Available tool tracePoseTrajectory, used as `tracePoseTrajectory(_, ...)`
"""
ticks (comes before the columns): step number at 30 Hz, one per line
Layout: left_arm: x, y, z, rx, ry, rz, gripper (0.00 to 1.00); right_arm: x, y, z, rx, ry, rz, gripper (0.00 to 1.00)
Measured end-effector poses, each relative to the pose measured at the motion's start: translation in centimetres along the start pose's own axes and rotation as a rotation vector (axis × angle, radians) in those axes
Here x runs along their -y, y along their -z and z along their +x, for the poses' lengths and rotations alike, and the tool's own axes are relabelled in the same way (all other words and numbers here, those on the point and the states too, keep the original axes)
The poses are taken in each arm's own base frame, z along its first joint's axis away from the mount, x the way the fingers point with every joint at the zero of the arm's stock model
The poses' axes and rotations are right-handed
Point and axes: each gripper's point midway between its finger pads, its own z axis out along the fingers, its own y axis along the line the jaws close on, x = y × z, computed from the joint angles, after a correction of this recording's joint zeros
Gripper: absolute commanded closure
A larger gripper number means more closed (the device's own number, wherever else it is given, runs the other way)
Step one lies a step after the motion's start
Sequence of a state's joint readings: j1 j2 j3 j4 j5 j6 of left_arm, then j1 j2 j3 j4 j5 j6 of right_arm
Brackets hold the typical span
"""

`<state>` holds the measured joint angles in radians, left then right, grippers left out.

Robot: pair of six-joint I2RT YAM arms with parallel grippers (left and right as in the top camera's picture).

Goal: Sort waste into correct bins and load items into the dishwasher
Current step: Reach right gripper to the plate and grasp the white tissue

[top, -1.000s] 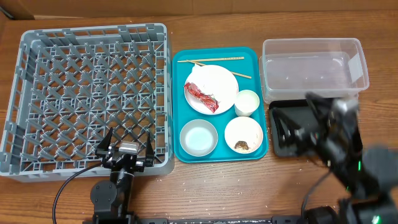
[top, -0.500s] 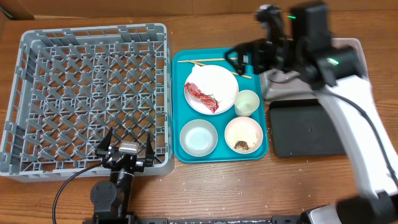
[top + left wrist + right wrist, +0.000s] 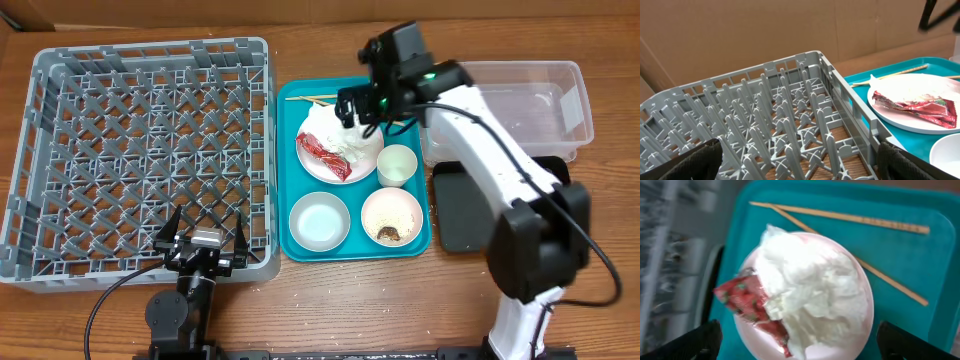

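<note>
A round plate (image 3: 370, 140) on the teal tray (image 3: 300, 90) holds the crumpled white napkin (image 3: 335, 128) and the red wrapper (image 3: 322, 155). My right gripper (image 3: 366, 104) is open just above the plate's far side; in its wrist view (image 3: 800, 347) the napkin (image 3: 810, 285), the wrapper (image 3: 747, 302) and the chopsticks (image 3: 850, 217) lie below it. A white cup (image 3: 397, 165), an empty bowl (image 3: 319, 220) and a bowl with brownish food scraps (image 3: 392, 215) sit on the tray. My left gripper (image 3: 203, 228) is open and empty over the near edge of the grey dish rack (image 3: 150, 60).
The clear tub (image 3: 510, 70) stands at the back right, with the black tray (image 3: 465, 215) in front of it, partly under my right arm. The left wrist view shows the rack's pegs (image 3: 790, 100), the wrapper (image 3: 920, 105) and the chopsticks (image 3: 890, 76).
My right arm has swung from the front right over the black tray to the back and left, and its gripper now hangs above the plate. The left arm has not moved.
</note>
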<state>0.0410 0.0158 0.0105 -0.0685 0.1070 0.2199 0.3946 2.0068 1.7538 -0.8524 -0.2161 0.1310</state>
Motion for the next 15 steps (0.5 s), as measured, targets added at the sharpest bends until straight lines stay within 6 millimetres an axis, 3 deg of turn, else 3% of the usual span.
tracePoseTrajectory(1,0.0,0.0,0.0,0.0,0.0,0.0,0.0,0.4,-1.5,0.6,-0.019,-0.031,0.057,0.0)
tracePoseTrajectory(6,0.0,0.0,0.0,0.0,0.0,0.0,0.0,-0.5,-4.4,1.3,-0.006,-0.101,0.16,0.0)
tracePoseTrajectory(12,0.0,0.0,0.0,0.0,0.0,0.0,0.0,-2.3,-5.9,1.8,0.04,-0.125,0.24,0.0)
tracePoseTrajectory(15,0.0,0.0,0.0,0.0,0.0,0.0,0.0,-2.0,-6.7,2.2,0.039,-0.14,0.268,0.0)
